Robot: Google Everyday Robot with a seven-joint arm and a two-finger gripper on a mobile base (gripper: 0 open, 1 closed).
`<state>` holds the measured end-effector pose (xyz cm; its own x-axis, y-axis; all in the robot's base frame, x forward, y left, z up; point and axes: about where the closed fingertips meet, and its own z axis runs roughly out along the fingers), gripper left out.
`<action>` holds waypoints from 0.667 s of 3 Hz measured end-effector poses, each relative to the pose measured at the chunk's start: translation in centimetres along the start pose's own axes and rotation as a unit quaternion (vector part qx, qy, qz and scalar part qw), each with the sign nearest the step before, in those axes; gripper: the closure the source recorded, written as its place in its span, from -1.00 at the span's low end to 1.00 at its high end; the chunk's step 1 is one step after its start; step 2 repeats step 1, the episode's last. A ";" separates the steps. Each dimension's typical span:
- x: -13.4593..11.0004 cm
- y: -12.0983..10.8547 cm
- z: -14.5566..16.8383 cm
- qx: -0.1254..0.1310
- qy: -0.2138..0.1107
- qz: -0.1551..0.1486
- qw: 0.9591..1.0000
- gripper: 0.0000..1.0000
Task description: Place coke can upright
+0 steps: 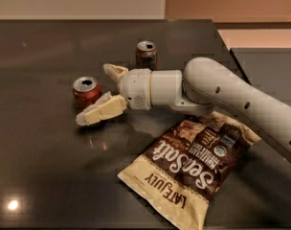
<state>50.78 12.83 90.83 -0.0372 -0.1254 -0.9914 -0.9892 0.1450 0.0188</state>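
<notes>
The coke can [86, 91] is red with a silver top and stands upright on the dark table [35, 176], left of centre. My gripper [94, 94] reaches in from the right on the white arm [222, 92] and is open. One finger [101, 111] lies in front of the can. The other finger [115, 71] is behind and to the right of it. The can sits at the mouth of the spread fingers and is not squeezed.
A dark brown can [146, 54] stands upright behind the gripper's wrist. A brown and cream chip bag [191, 169] lies flat at the front right under the arm. The table's right edge [223, 37] runs along the right.
</notes>
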 end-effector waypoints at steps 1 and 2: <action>0.0 0.0 0.0 0.000 0.000 0.000 1.000 -1.00; 0.0 0.0 0.0 0.000 0.000 0.000 1.000 -1.00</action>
